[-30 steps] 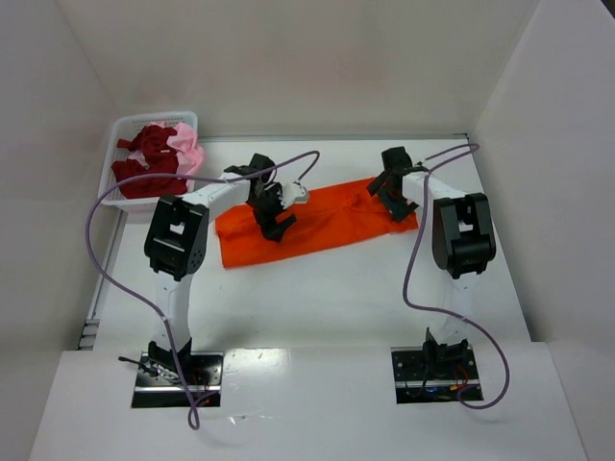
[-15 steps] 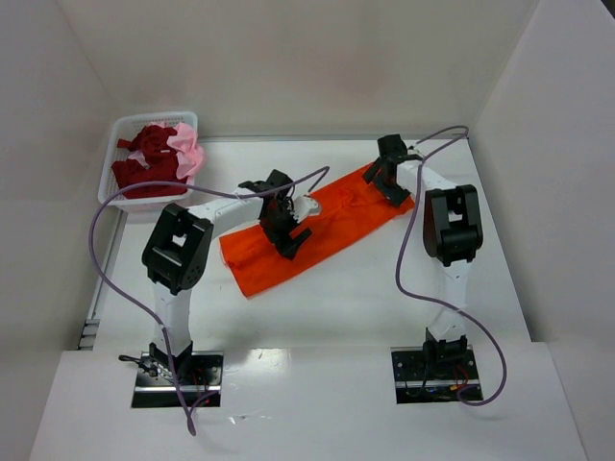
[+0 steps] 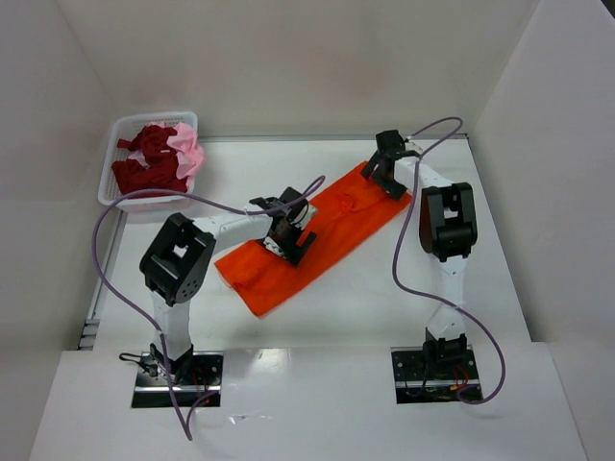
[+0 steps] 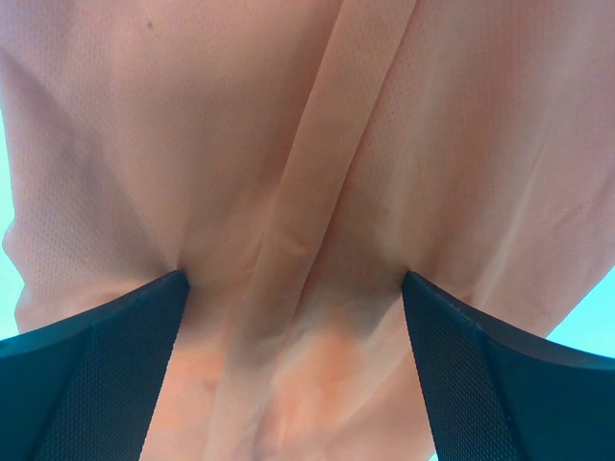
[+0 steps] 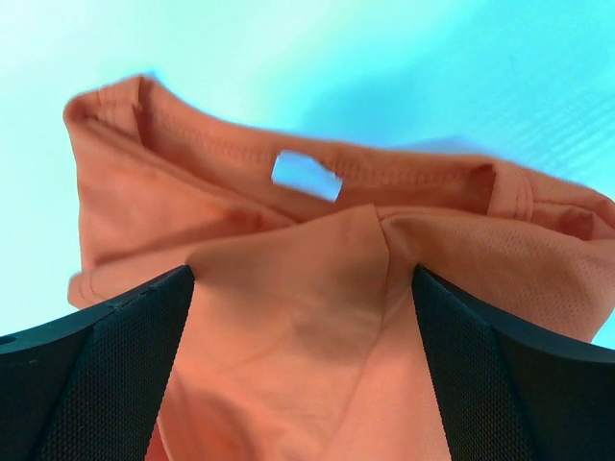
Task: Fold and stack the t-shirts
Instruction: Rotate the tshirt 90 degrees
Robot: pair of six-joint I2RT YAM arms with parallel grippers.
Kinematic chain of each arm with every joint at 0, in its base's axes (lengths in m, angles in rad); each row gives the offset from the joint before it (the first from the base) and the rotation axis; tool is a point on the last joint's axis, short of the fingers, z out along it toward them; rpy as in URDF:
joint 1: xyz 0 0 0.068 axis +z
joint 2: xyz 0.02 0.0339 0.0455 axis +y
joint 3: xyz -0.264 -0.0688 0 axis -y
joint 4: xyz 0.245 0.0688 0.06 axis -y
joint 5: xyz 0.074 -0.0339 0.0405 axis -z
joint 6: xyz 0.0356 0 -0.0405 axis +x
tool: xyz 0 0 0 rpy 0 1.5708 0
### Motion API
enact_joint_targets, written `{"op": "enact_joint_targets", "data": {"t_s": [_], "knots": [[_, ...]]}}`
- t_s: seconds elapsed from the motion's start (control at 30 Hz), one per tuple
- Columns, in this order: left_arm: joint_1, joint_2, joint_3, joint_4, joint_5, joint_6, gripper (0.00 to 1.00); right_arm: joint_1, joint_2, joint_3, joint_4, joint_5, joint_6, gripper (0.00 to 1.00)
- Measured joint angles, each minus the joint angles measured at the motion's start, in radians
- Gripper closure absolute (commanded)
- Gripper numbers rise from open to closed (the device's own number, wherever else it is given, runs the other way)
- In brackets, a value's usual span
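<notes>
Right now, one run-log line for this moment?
left gripper: open, over orange t-shirt middle | right gripper: open, at its collar | basket: dark red t-shirts, pink t-shirt crumpled inside

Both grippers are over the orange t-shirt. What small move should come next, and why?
Probably keep both open and turn the cloth further. The left gripper and right gripper stand open over the orange t-shirt, cloth between the jaws, not pinched.

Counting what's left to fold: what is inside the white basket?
The white basket holds crumpled dark red cloth and a pale pink piece at its right. How many shirts, and anything beneath them, is covered.
</notes>
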Motion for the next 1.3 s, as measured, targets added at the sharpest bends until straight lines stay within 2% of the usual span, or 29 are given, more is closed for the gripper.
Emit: {"op": "enact_joint_targets", "data": {"t_s": [0.33,0.57,0.97,1.17,1.3], "knots": [[-0.066,-0.036,-0.048,-0.013,-0.050,-0.184,0.00,0.010,0.053,0.079,0.035,-0.053,-0.048,0.00],[-0.098,-0.037,-0.043,-0.024,-0.024,-0.258,0.00,0.048,0.098,0.140,0.080,-0.106,-0.089,0.00],[-0.121,-0.020,0.012,-0.002,0.066,-0.291,0.00,0.103,0.311,0.497,0.082,-0.204,-0.154,0.00],[-0.121,-0.062,0.019,-0.001,0.042,-0.303,0.00,0.109,0.302,0.573,0.021,-0.187,-0.219,0.00],[-0.121,-0.173,0.018,-0.016,0.019,-0.307,0.00,0.109,0.201,0.523,-0.017,-0.172,-0.244,0.00]]}}
